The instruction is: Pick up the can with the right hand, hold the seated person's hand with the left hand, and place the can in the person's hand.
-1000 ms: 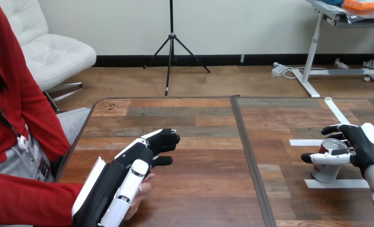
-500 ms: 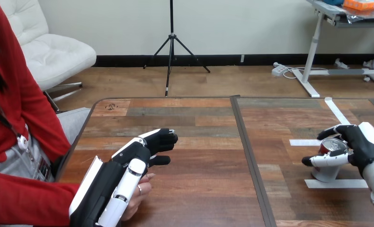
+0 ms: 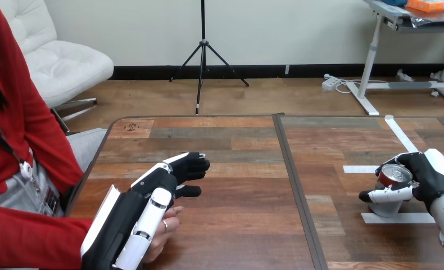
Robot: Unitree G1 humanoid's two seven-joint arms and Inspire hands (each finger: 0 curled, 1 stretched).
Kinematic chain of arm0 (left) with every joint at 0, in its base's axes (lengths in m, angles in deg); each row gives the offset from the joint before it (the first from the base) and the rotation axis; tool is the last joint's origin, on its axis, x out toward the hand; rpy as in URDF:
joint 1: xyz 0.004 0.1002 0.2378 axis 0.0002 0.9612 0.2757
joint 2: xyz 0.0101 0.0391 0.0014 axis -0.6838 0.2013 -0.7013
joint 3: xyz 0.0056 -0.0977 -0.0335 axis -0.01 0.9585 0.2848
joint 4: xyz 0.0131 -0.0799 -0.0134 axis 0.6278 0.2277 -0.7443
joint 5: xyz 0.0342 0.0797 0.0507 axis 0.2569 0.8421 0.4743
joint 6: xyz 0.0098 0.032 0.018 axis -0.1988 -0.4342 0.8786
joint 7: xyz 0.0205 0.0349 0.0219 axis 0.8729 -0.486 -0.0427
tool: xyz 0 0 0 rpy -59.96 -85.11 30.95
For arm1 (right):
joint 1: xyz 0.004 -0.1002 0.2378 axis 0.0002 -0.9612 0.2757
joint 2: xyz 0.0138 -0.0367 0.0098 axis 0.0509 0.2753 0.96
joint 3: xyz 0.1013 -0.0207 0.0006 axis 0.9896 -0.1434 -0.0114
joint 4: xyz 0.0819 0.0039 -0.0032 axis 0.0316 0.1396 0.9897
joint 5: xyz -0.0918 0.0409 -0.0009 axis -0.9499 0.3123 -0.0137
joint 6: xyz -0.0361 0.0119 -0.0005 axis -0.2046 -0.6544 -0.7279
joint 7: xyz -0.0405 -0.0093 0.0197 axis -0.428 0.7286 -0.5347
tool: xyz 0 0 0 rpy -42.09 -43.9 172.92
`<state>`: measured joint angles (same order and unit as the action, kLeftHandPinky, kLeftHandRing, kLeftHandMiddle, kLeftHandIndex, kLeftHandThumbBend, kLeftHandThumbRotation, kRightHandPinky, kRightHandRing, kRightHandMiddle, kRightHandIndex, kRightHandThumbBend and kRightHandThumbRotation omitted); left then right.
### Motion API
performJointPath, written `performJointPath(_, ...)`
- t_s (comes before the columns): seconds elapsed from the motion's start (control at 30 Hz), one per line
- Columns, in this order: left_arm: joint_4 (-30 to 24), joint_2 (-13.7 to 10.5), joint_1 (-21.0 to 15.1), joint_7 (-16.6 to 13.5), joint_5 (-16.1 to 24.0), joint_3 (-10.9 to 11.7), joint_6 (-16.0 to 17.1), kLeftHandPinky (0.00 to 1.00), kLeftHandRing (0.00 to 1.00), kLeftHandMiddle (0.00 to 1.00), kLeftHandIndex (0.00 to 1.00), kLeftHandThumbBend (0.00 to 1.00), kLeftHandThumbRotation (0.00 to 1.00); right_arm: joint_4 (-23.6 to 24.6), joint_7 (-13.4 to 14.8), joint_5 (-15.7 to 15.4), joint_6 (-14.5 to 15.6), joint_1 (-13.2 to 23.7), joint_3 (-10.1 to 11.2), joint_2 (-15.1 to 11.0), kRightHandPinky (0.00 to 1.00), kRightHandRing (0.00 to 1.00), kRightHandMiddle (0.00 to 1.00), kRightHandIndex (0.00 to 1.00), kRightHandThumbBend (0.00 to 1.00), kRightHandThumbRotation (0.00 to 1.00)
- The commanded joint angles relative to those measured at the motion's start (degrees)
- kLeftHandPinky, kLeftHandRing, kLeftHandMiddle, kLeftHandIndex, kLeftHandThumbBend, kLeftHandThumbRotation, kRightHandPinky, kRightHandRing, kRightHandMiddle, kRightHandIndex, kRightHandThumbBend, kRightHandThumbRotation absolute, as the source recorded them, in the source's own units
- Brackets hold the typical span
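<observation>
A silver can (image 3: 386, 207) with a red top stands on the wooden table (image 3: 248, 225) at the right. My right hand (image 3: 434, 177) is closing on it: the fingers wrap its far side and the thumb lies across its front. At the lower left my left hand (image 3: 162, 184) lies over the person's hand (image 3: 167, 227), whose fingertips show beneath it on the table. Its fingers reach forward past the person's hand, relaxed and bent a little, with the thumb out to the side. I see nothing curled round the person's hand.
White tape strips (image 3: 398, 218) mark the table under and behind the can. A dark seam (image 3: 296, 185) splits the tabletop down the middle. The person sits at the left edge, their red sleeve (image 3: 23, 236) along the lower left.
My right hand's fingers have drawn in closer round the can. My left hand has stayed in place over the person's hand.
</observation>
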<state>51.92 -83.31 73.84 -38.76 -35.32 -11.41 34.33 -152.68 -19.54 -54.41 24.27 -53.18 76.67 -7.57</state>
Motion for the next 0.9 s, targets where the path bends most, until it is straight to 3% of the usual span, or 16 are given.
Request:
performJointPath(0.0, -0.73, 0.22, -3.07, -0.48, -0.84, 0.68, 0.80, 0.74, 0.82, 0.80, 0.78, 0.23, 0.98, 0.10, 0.92, -0.90, -0.03, 4.47, -0.94, 0.34, 0.46, 0.50, 0.53, 0.54, 0.88, 0.00)
performJointPath(0.87, -0.70, 0.20, -3.69, -1.10, -0.83, 2.04, 0.90, 0.77, 0.82, 0.80, 0.78, 0.25, 0.94, 0.08, -1.10, -1.41, 2.38, 4.71, -1.92, -0.28, 0.49, 0.54, 0.58, 0.57, 0.96, 0.03)
